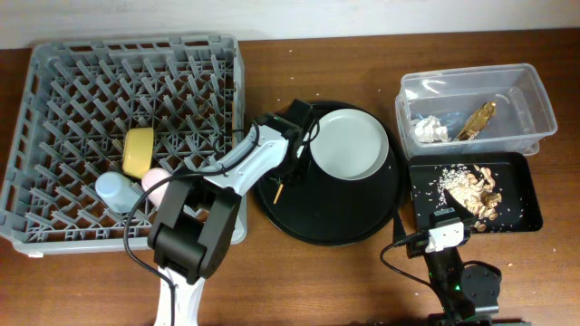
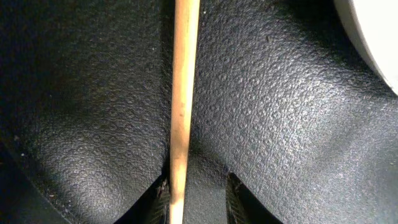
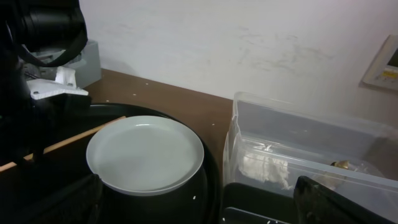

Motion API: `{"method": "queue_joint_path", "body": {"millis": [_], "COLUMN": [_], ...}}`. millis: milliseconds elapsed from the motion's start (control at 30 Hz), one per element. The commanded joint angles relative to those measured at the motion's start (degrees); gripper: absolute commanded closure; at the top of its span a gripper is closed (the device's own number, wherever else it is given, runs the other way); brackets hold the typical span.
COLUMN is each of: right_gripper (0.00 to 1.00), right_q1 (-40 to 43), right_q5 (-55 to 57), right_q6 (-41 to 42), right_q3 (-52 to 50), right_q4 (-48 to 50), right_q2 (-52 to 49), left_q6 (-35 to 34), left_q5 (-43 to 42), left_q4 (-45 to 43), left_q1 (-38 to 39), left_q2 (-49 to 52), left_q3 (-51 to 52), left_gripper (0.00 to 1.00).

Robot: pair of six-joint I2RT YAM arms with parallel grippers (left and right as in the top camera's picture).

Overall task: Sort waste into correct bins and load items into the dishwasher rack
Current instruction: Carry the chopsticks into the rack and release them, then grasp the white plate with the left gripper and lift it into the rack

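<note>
One wooden chopstick (image 2: 181,93) lies on the large round black tray (image 2: 280,124); its tip shows in the overhead view (image 1: 278,191). My left gripper (image 2: 198,202) is open and down at the tray, with the chopstick between its fingers against the left one; it also shows in the overhead view (image 1: 292,168). The pale grey-green plate (image 1: 349,145) sits on the round tray. The grey rack (image 1: 54,100) holds the yellow bowl (image 1: 138,151), blue cup (image 1: 115,191) and pink cup (image 1: 153,182). My right gripper (image 3: 199,211) is open and empty, low beside the shallow black tray (image 1: 524,165).
The clear tub (image 1: 521,86) at the back right holds the white tissue (image 1: 430,129) and the golden wrapper (image 1: 478,119). The shallow black tray holds brown scraps with white crumbs (image 1: 473,188). In the right wrist view the plate (image 3: 146,155) lies ahead, the tub (image 3: 298,143) to its right.
</note>
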State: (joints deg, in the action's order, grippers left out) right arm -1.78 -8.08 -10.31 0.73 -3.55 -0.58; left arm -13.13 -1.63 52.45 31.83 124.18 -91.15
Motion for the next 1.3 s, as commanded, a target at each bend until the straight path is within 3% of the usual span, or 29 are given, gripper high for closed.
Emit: {"method": "queue_joint_path", "body": {"millis": [0, 100, 167, 233, 367, 433, 467, 567, 667, 733, 800, 900, 933, 967, 1000, 1200, 1267], "right_gripper": [0.01, 0.02, 0.02, 0.02, 0.02, 0.02, 0.02, 0.02, 0.02, 0.02, 0.02, 0.02, 0.02, 0.02, 0.02, 0.02, 0.02], "right_q1": [0.3, 0.3, 0.3, 0.3, 0.3, 0.3, 0.3, 0.3, 0.3, 0.3, 0.3, 0.3, 0.3, 0.3, 0.3, 0.3, 0.3], "right_q5": [-0.3, -0.3, -0.3, -0.3, -0.3, -0.3, -0.3, -0.3, -0.3, -0.3, -0.3, -0.3, -0.3, -0.3, -0.3, -0.3, -0.3], "right_q6": [0.2, 0.2, 0.2, 0.2, 0.2, 0.2, 0.2, 0.2, 0.2, 0.2, 0.2, 0.2, 0.2, 0.2, 0.2, 0.2, 0.2], "right_q3": [-0.4, -0.4, -0.4, -0.4, -0.4, -0.4, -0.4, -0.4, -0.4, -0.4, -0.4, -0.4, -0.4, -0.4, -0.4, -0.4, -0.4], "right_q4": [-0.1, -0.1, -0.1, 0.0, -0.1, -0.1, -0.1, 0.0, -0.1, -0.1, 0.0, -0.1, -0.1, -0.1, -0.1, -0.1, -0.1], "right_q2": [0.4, 0.4, 0.4, 0.4, 0.4, 0.4, 0.4, 0.4, 0.4, 0.4, 0.4, 0.4, 0.4, 0.4, 0.4, 0.4, 0.4], "left_q6": [-0.1, -0.2, -1.7, -3.8, -3.6, -3.5, -3.6, -3.5, -3.6, -4.7, -7.3, -11.1, -11.1, -11.1, -11.1, -7.0, -4.0], "left_q5": [1.0, 1.0, 1.0, 1.6, 1.6, 1.4, 1.1, 1.0, 0.7, -12.0, -18.4, -18.9, -18.9, -18.9, -19.0, -16.6, -2.6], "left_q4": [-0.3, 9.4, 22.4, 23.9, 15.7, 15.5, 17.6, 21.2, 11.8, 1.7, -2.2, -4.5, -4.5, -4.5, -4.2, 11.5, 18.9], "left_q1": [2.3, -0.5, -7.1, -14.9, -18.9, -18.8, -18.9, -16.3, -8.7, -4.4, -2.5, -2.2, -2.1, -2.2, -2.8, -17.0, -22.6], "left_q2": [1.2, -0.3, -4.9, -8.4, -5.7, -5.7, -6.5, -10.3, -9.3, -3.5, 1.6, 8.1, 10.0, 11.2, 11.6, -3.0, -10.6], "left_q3": [2.3, -7.1, -20.6, -21.9, -12.0, -9.2, -12.1, -20.6, -16.1, -12.4, -12.4, -12.4, -12.4, -12.4, -12.4, -27.1, -31.6], "left_gripper": [0.99, 1.0, 1.0, 1.0, 1.0, 0.82, 0.67, 0.54, 0.54, 0.54, 0.53, 0.53, 0.56, 0.68, 0.98, 1.0, 1.0]}}
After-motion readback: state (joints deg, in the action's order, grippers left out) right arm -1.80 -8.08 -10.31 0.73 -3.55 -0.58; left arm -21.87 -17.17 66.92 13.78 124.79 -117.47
